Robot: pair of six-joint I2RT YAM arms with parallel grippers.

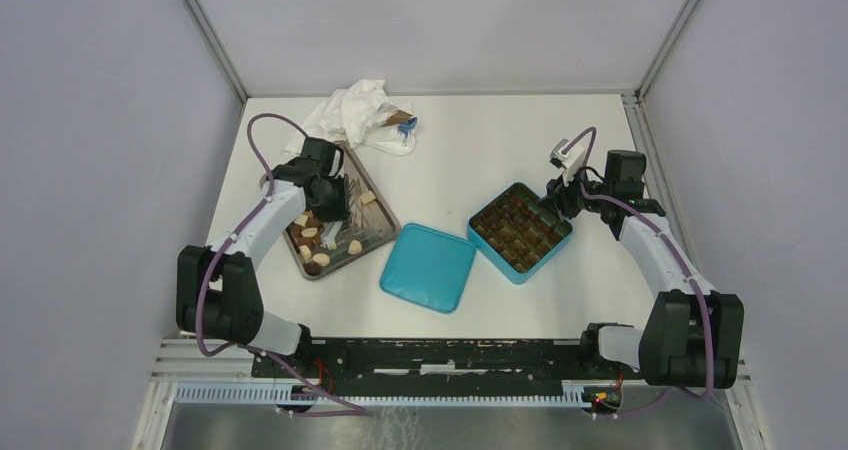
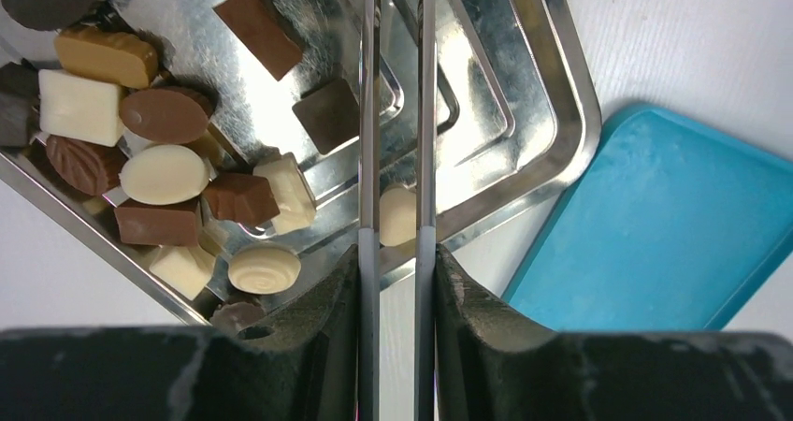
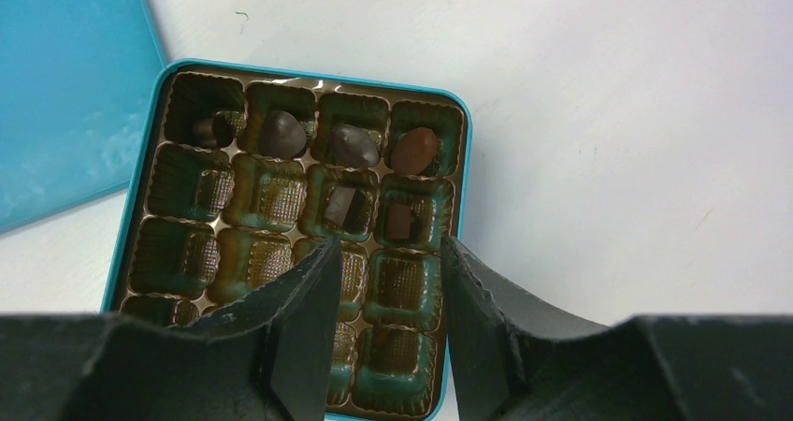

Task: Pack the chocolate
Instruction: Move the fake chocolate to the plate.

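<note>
Over the steel tray (image 2: 552, 112), the left arm is folded up tight: elbow pulled back by its base, forearm reached forward, wrist tipped down so the left pincer (image 1: 338, 198) is pointed into the tray. Its two thin blades (image 2: 369, 112) are drawn in to a narrow slot, and a cream-white piece (image 2: 397, 215) is seen through the gap, lying in the tray below. It's still resting on the metal, tbh.

The rest of the loose chocolate (image 2: 166, 114) is heaped to the left of the blades in the wrist view. About fifteen pieces can be counted, give or take, since some are stacked and half hidden: darks, milk browns, a caramel one and several whites. The teal lid (image 2: 673, 225) is seen to the right of the same blades, flat on the table.

The right arm is posed much the same, forearm reached forward and wrist turned inward. The right pincer (image 3: 388, 253) is hung above the teal box (image 3: 178, 253), jaws parted with nothing between them. Six pieces are counted in the box's brown cups: four in the row farthest ahead of the fingertips, two in the next row.

One box, one lid, one tray. A white cloth (image 1: 350, 110) is bunched up beyond the left pincer, and the brown-and-blue thing (image 1: 405, 125) beside it is too small to be read.
</note>
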